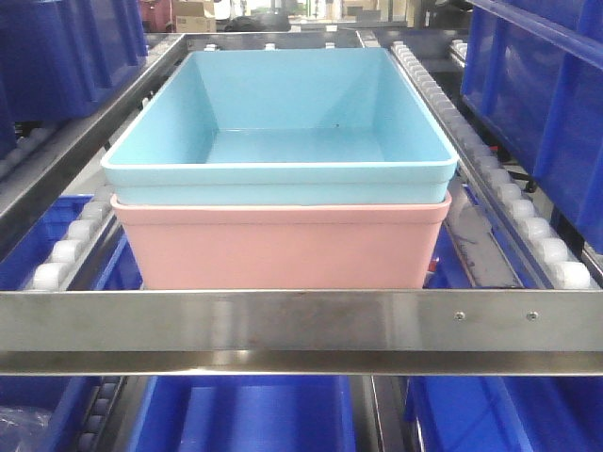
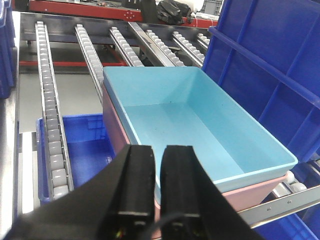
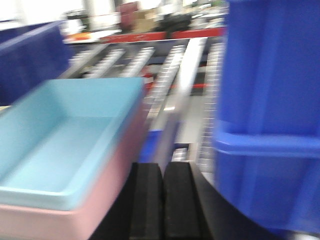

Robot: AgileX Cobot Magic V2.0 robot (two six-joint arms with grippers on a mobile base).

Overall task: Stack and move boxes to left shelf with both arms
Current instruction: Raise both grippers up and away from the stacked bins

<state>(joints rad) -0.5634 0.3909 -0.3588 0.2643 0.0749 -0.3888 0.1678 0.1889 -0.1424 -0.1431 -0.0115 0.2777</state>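
Under blue bin, pink bin half-hidden

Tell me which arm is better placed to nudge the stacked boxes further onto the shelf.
Left, probably. The left gripper sits shut right at the near corner of the blue box nested in the pink box. The right gripper is alongside.

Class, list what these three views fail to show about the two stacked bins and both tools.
- Pink bin: inside hidden by the nested light blue bin, every view.
- Pink bin's base: front view, behind the steel front bar.
- Right wrist view: motion blur smears the background.
- Left tool and right tool: bodies cropped by the bottom edge.
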